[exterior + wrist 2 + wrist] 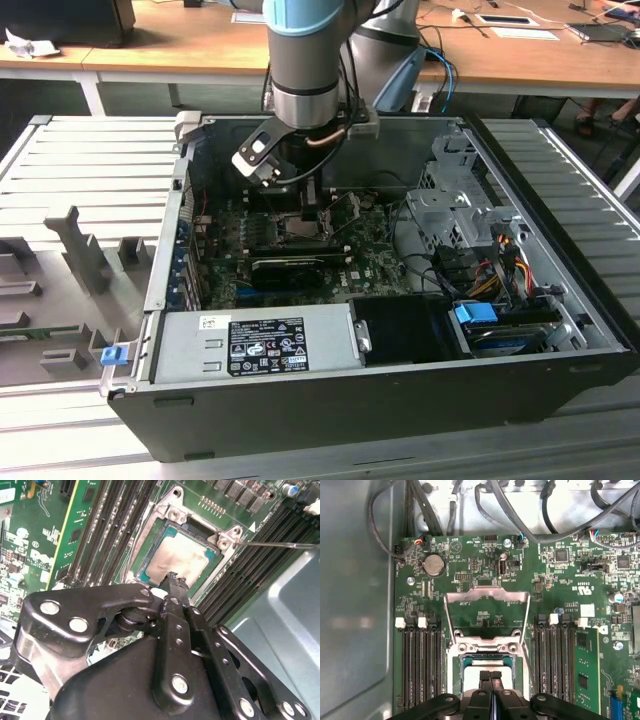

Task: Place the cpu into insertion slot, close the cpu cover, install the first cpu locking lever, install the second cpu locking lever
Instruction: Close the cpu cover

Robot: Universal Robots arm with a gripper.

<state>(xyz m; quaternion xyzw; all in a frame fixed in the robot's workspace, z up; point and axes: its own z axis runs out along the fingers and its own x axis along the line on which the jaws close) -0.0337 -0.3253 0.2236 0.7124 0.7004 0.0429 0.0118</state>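
The cpu [182,557] lies flat inside the socket [487,647], metal face up and edges within the rim, so the placing step appears complete. The gripper [490,675] hangs directly over the cpu with its two fingers pressed together and nothing between them. Contact with the metal face cannot be confirmed. The cover [487,596] stands tilted up at the hinge side of the socket, which leaves the opening free for access. A thin locking lever [280,544] projects sideways from one socket corner, unlatched, so the cover is free to pivot.
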